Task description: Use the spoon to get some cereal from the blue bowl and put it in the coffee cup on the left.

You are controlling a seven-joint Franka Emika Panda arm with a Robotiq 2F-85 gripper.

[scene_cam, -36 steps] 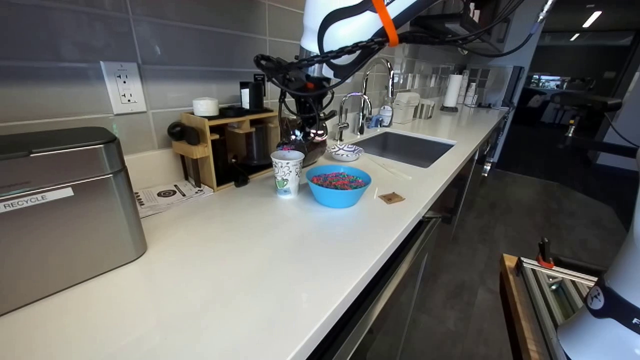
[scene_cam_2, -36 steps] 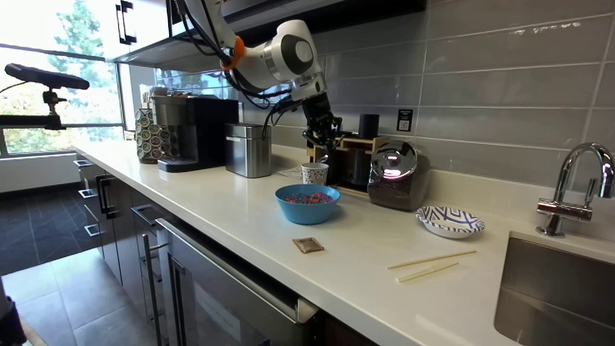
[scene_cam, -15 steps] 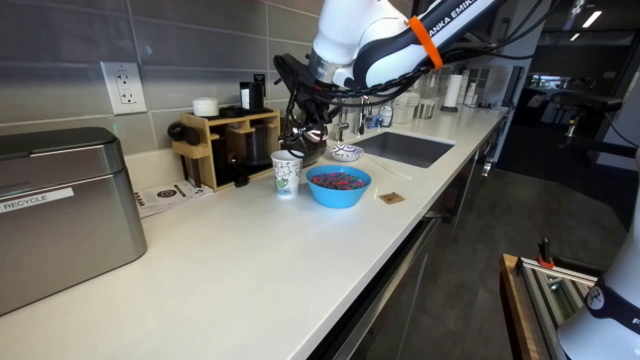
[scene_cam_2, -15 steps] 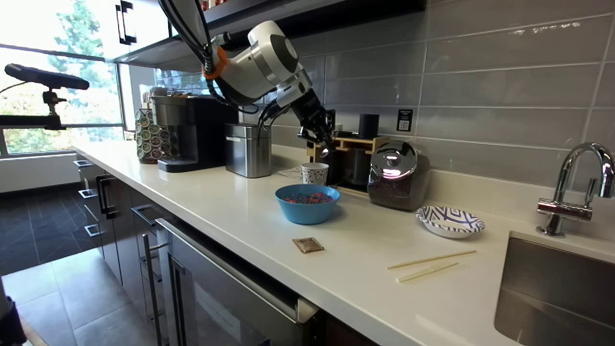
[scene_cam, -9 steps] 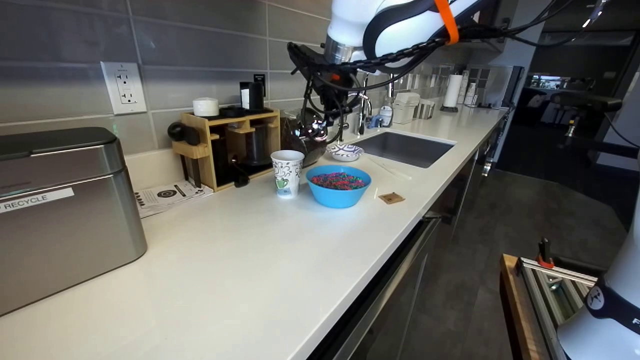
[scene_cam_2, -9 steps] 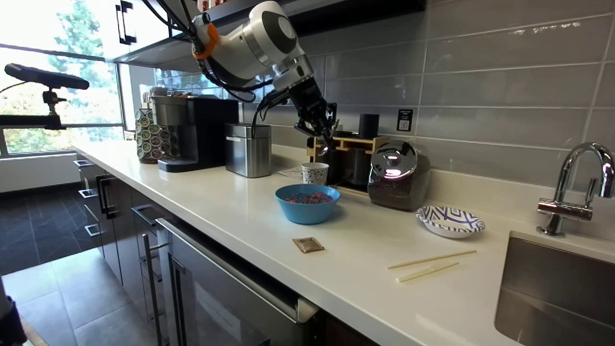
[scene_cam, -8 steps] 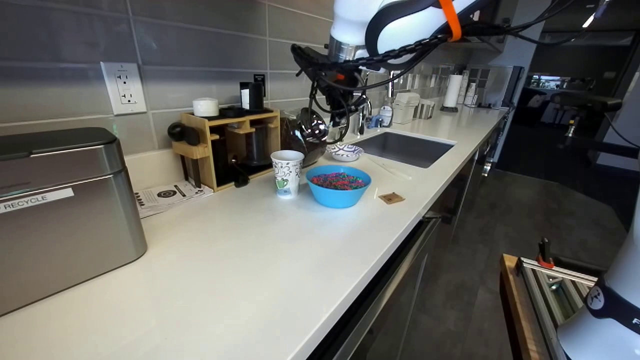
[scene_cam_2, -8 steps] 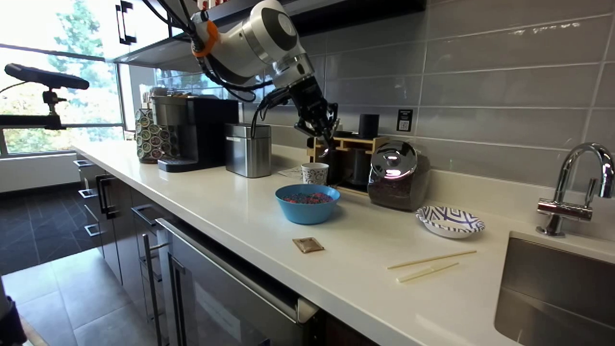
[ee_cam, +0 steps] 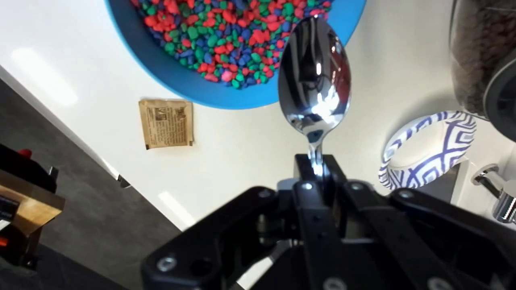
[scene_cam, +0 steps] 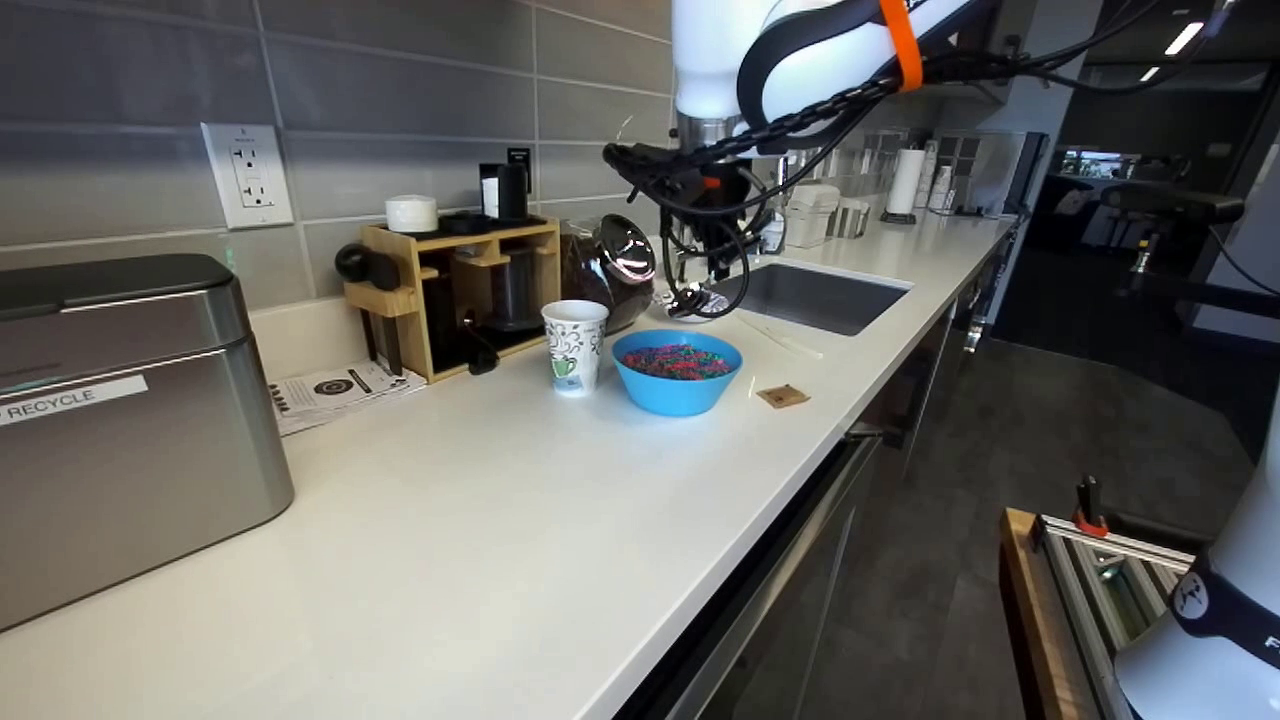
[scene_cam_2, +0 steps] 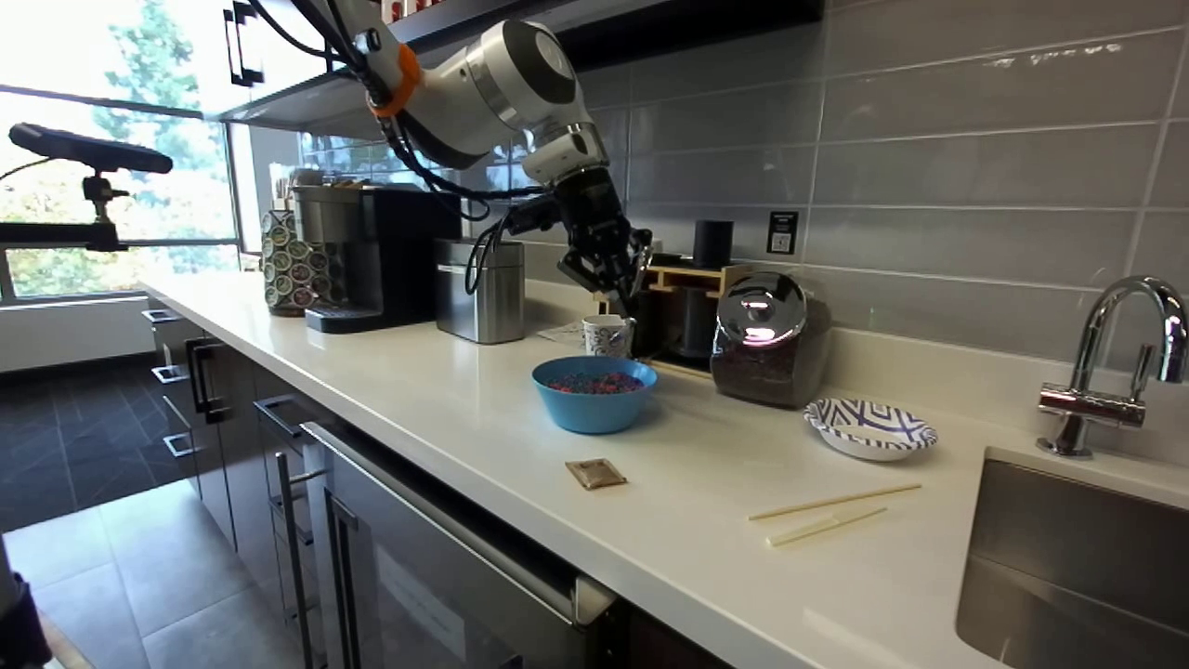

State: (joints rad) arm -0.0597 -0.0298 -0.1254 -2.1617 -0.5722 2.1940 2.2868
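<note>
Beside the rim of the blue bowl (ee_cam: 225,100), the spoon (ee_cam: 314,76) is hanging, its tip overlapping the bowl in the wrist view; whether it is touching, cannot tell. The cereal (ee_cam: 225,44) is lying heaped inside, and no pieces are showing on the spoon's visible face. In an exterior view the coffee cup (scene_cam: 575,350) is standing upright just beside the bowl. Its bottom is hidden, so I am leaving open whether a portion is already in it.

Risks, as I am judging them: if a scoop is coming, the spoon could be catching the rim on its way down; a sideways push there could be sliding or tipping the bowl, as I am seeing nothing bracing it. Entering too shallow, it could be skimming the heap and collecting little, or flicking loose pieces onto the counter (scene_cam: 450,530). At the cup, the mouth being narrow, tilting too early could be dropping pieces outside; travelling too low could be knocking it over. Under load the handle could be twisting, since only a slim stem is being pinched.

Hand: the gripper (ee_cam: 317,167) is holding the spoon by its handle, fingers nearly together with only the thin metal between them, the spoon's head projecting past the tips. I am seeing it touching nothing else.
</note>
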